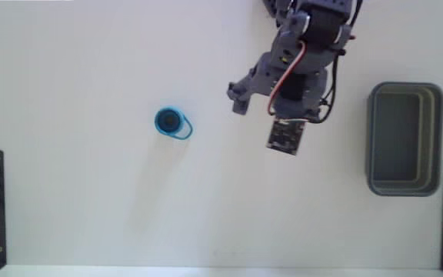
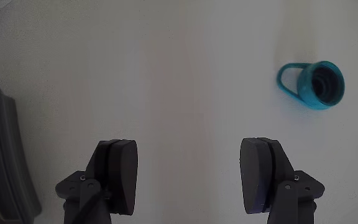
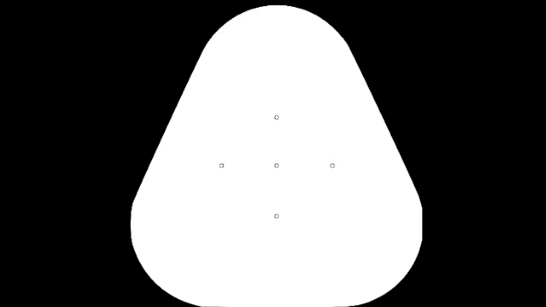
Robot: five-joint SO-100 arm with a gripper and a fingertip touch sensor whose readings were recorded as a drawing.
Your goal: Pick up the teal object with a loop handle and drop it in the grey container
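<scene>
In the wrist view the hand (image 2: 191, 177) is spread wide and empty above the white tabletop (image 1: 91, 208). In the fixed view the teal cup (image 1: 171, 121) stands left of the arm, well apart from the grey tub (image 1: 404, 139) at the right

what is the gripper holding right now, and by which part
Nothing. The gripper is open with only bare table between its fingers; the teal cup sits apart, untouched.

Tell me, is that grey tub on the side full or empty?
Empty. The fixed view looks straight down into the grey tub and shows only its bare floor; the teal cup sits apart on the table.
</scene>
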